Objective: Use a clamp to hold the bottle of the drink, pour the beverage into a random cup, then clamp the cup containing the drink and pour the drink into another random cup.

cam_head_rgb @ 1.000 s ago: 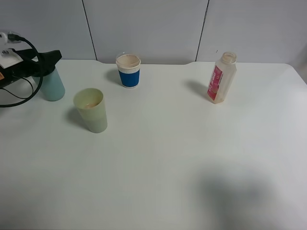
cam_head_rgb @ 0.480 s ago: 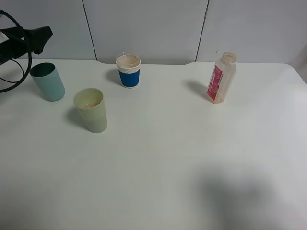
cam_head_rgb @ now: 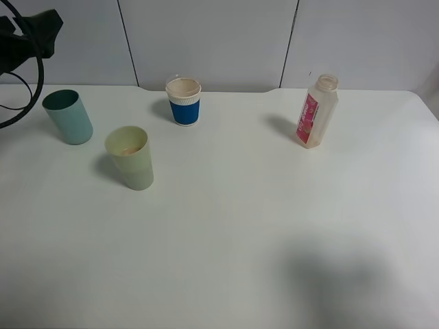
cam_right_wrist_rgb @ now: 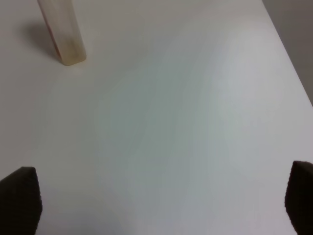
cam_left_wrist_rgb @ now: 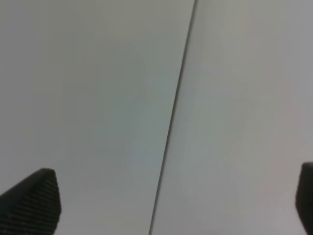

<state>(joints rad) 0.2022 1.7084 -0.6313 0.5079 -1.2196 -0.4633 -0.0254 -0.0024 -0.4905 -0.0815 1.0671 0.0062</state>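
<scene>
Standing apart on a white table, two plastic tumblers mark what looks like the end of the pouring task.

The pale yellow-green tumbler [cam_head_rgb: 130,157] sits upright at left of centre in the high view, with beige liquid seemingly in its bottom; the teal tumbler [cam_head_rgb: 68,116] stands just up and left of it, touching nothing. The left gripper [cam_head_rgb: 31,34] hangs in the upper left corner, above and clear of the teal tumbler, jaws spread wide and empty. The bottle [cam_head_rgb: 317,112] stands at upper right, a blue-sleeved paper cup [cam_head_rgb: 184,101] at upper centre. The right gripper [cam_right_wrist_rgb: 156,196], seen only in its wrist view, is also released, holding nothing. The safest move, judging from this, is for the left arm to pull away upward and outward, so that its cable [cam_head_rgb: 34,89] clears the tumblers.
</scene>
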